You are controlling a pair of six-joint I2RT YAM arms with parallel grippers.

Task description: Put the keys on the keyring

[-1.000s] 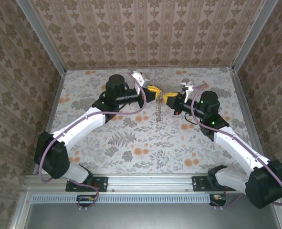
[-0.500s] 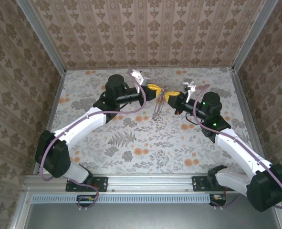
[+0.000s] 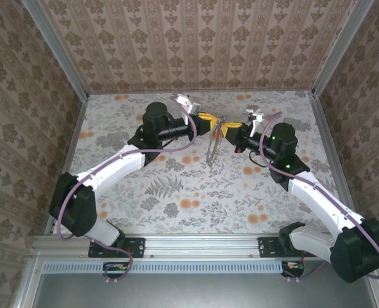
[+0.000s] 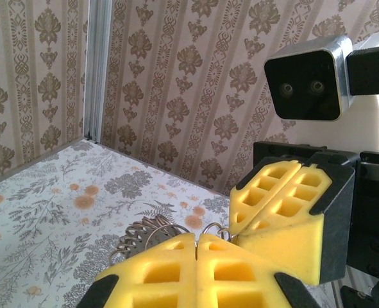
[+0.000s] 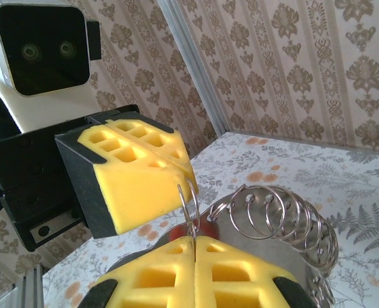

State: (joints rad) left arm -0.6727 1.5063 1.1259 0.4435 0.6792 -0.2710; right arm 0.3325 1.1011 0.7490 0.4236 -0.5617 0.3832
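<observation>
My left gripper (image 3: 210,121) and right gripper (image 3: 224,128) meet tip to tip above the back of the table, both shut. The keyring (image 3: 211,147) hangs edge-on below them, a thin metal hoop with a fringe of small bits. In the left wrist view my left gripper (image 4: 196,236) pinches thin wire of the keyring (image 4: 144,232), with the right gripper's fingers (image 4: 285,205) just beyond. In the right wrist view my right gripper (image 5: 194,239) pinches a small upright split ring (image 5: 188,206) that touches the left gripper's fingers (image 5: 134,167). Several more small rings (image 5: 285,218) trail right. A red patch, perhaps a key head (image 5: 180,231), shows behind the tips.
The floral table (image 3: 195,192) lies below, walled by patterned panels at the back (image 3: 195,45) and sides. Purple cables loop along both arms. An aluminium rail (image 3: 195,244) runs along the near edge.
Both grippers have barely moved. The hanging keyring's lower end has swung a little to the left.
</observation>
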